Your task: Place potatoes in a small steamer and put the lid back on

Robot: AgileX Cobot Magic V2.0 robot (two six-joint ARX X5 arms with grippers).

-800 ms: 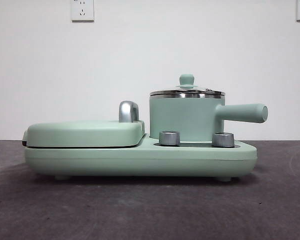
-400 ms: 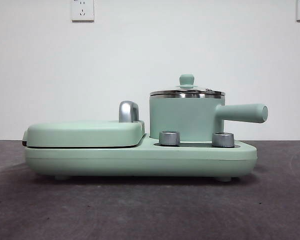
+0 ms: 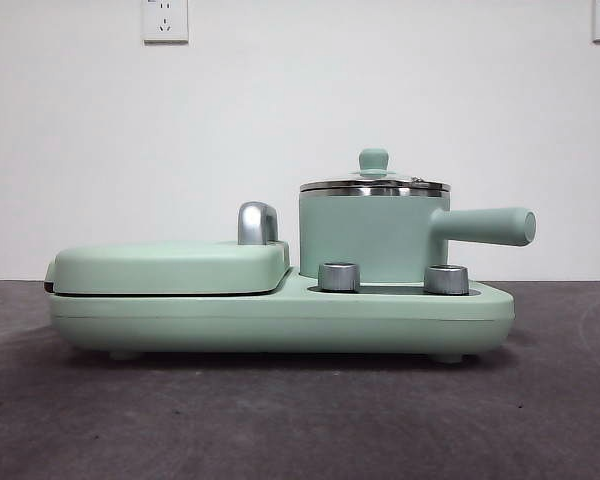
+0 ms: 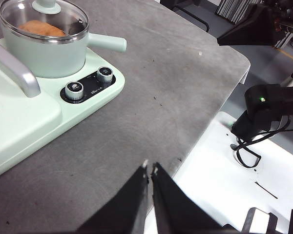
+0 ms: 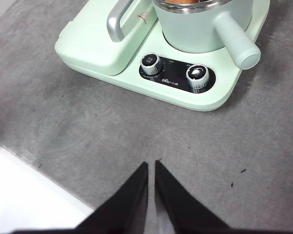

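Both grippers are drawn back over the gray tabletop (image 5: 88, 122), well apart from the cooker, and neither carries anything: the left gripper (image 4: 149, 168) has its jaws pressed nearly together, and the right gripper (image 5: 151, 164) shows the same narrow slit. That makes sense, since the work looks done. The potato (image 4: 39, 28) lies inside the small steamer (image 3: 370, 240), seen through the glass of the lid (image 3: 374, 180), which sits level on the steel rim. Each arm is held well above the tabletop, jaws pointing toward the cooker.
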